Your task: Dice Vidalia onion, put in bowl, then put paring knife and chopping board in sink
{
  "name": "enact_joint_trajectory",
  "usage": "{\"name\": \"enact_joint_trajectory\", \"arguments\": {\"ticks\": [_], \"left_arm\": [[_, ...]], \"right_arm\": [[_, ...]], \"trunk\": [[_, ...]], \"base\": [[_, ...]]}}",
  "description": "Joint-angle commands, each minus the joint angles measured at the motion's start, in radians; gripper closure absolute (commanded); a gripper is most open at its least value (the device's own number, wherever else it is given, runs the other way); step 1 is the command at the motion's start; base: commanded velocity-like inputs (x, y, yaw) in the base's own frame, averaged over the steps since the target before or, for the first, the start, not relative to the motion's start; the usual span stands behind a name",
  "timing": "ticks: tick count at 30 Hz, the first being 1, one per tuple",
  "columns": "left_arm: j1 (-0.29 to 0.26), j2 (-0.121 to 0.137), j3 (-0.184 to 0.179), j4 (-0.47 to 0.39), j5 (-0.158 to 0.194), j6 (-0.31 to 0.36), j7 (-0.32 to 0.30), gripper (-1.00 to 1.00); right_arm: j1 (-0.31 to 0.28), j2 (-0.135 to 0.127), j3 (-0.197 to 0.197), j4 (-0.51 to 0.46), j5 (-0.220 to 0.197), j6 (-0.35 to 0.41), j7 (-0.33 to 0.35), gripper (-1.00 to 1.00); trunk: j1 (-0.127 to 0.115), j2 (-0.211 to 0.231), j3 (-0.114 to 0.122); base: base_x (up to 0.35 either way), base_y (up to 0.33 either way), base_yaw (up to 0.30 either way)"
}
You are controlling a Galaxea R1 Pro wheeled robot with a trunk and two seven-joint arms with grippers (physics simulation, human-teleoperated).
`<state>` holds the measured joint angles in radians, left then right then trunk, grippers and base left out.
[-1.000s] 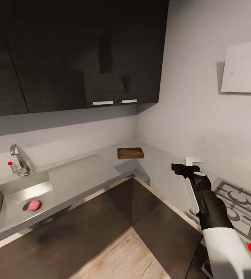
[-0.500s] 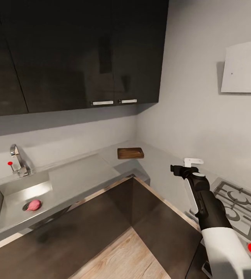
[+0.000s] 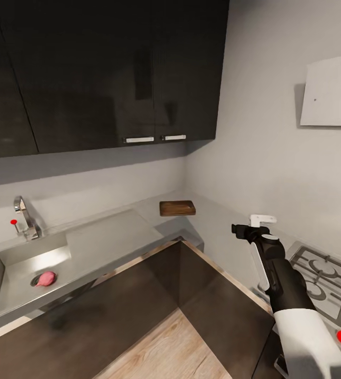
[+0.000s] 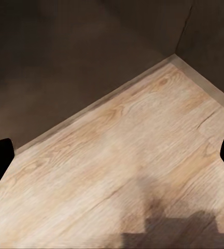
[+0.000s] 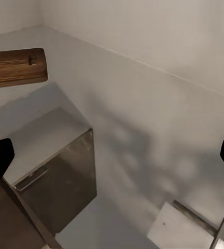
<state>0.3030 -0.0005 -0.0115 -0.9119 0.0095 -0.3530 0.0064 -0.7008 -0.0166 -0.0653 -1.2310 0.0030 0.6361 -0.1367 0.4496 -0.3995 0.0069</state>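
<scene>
Right tool (image 3: 242,229) raised over countertop (image 3: 218,231) (fingers apart) — empty

No readable text — no labels, brands, numbers, signs anywhere.

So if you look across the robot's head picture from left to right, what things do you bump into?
Tap → pink onion in the sink → brown chopping board → right gripper → stove burner.
</scene>
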Motion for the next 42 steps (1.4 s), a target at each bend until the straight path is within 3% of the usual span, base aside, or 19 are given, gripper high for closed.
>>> {"name": "enact_joint_trajectory", "arguments": {"ticks": [1, 3, 8, 14, 18, 28, 34, 42], "left_arm": [[0.038, 0.001, -0.001, -0.07, 0.001, 0.049, 0.0, -1.0], [0.08, 0.002, -0.001, -0.14, 0.0, 0.115, -0.001, -1.0], [0.105, 0.004, -0.003, -0.129, 0.0, 0.137, -0.002, -1.0], [0.113, 0.003, -0.006, -0.057, 0.0, 0.057, -0.002, -1.0], [0.118, -0.002, -0.009, 0.033, 0.001, -0.052, -0.004, -1.0], [0.119, -0.007, -0.008, 0.16, 0.003, -0.071, -0.009, -1.0], [0.119, -0.007, -0.008, 0.166, 0.003, -0.073, -0.009, -1.0], [0.119, -0.01, -0.008, 0.167, 0.003, -0.072, -0.01, -1.0]], "right_arm": [[0.0, 0.0, 0.001, -0.001, 0.0, 0.005, -0.003, -1.0], [0.0, 0.0, 0.001, -0.001, 0.0, 0.005, -0.003, -1.0], [0.0, 0.0, 0.001, -0.001, 0.001, 0.005, -0.003, -1.0], [0.0, 0.0, 0.001, -0.001, 0.0, 0.005, -0.004, -1.0], [0.0, 0.001, 0.001, -0.001, -0.001, 0.005, -0.004, -1.0], [0.0, 0.002, 0.002, -0.001, -0.004, 0.005, -0.004, -1.0], [0.0, 0.002, 0.002, -0.001, -0.001, 0.005, -0.006, -1.0], [0.0, 0.001, 0.002, -0.001, 0.0, 0.005, -0.005, -1.0]], "trunk": [[0.0, 0.0, 0.0], [0.0, 0.0, 0.0], [0.0, 0.0, 0.0], [0.0, 0.0, 0.0], [0.0, 0.0, 0.0], [0.0, 0.0, 0.0], [0.0, 0.0, 0.0], [0.0, 0.0, 0.0]], "base": [[0.0, 0.0, 0.0], [0.0, 0.0, 0.0], [0.0, 0.0, 0.0], [0.0, 0.0, 0.0], [0.0, 0.0, 0.0], [0.0, 0.0, 0.0], [0.037, 0.0, 0.03], [0.292, 0.0, 0.183]]}}
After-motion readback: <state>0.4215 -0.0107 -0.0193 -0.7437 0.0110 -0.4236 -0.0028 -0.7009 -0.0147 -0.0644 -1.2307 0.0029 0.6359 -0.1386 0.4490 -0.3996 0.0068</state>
